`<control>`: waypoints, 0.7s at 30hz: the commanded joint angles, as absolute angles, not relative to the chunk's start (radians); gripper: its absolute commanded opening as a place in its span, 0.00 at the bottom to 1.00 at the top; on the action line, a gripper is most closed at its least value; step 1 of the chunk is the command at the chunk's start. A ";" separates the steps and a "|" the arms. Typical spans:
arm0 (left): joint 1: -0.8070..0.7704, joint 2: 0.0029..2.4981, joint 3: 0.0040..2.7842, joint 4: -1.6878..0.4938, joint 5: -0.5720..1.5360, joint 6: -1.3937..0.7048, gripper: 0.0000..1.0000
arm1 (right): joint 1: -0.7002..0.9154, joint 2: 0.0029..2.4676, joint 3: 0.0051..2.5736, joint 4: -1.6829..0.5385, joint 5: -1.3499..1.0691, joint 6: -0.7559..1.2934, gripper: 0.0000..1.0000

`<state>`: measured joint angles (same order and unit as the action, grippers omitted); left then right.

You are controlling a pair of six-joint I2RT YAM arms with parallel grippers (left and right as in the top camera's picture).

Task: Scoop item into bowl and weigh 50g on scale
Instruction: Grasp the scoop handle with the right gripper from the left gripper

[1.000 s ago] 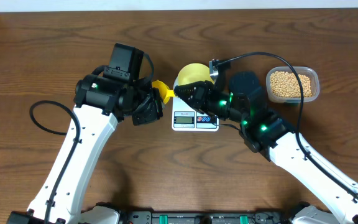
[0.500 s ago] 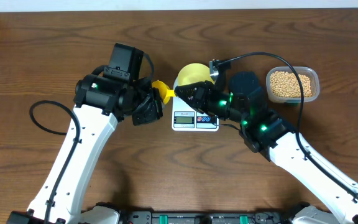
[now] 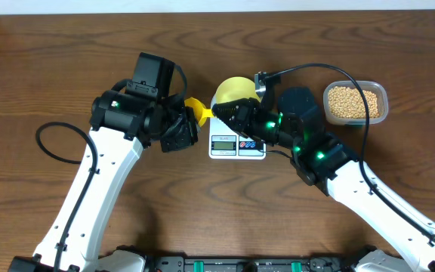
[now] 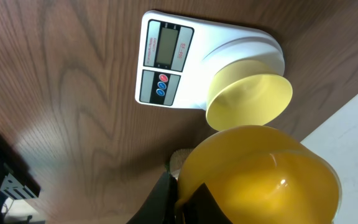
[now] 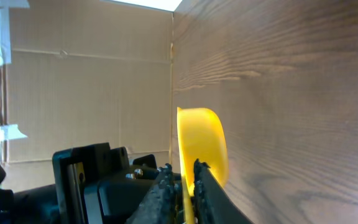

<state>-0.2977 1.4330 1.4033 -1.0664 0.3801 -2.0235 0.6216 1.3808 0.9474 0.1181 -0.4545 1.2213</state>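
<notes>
Two arms meet over the brown wooden worktop (image 3: 44, 68) in the overhead view. The left gripper (image 3: 186, 119) is clamped on a deep-yellow plastic scoop (image 3: 195, 110), just beside the small round pale-yellow bowl (image 3: 232, 91). The bowl sits on the white rectangular digital scale (image 3: 237, 145), and the right gripper (image 3: 223, 113) pinches the scoop's handle. Small round tan beans (image 3: 350, 102) fill a clear rectangular plastic tub (image 3: 384, 97) at the right.

From the left wrist, the scoop (image 4: 260, 180) is close beside the bowl (image 4: 248, 102) on the scale (image 4: 166, 56).

From the right wrist, narrow fingers (image 5: 164, 186) nip the scoop's handle.
</notes>
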 commanded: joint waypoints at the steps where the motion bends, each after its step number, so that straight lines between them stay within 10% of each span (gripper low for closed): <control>1: -0.301 1.438 1.409 -1.071 0.386 -2.080 0.07 | 0.630 1.382 0.966 0.120 -0.430 1.219 0.16; 21: -0.301 1.438 1.409 -1.071 0.386 -2.078 0.07 | 0.630 1.382 0.966 0.120 -0.402 1.219 0.11</control>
<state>-0.2977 1.4330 1.4033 -1.0664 0.3840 -2.0235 0.6216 1.3808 0.9474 0.1181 -0.4213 1.2228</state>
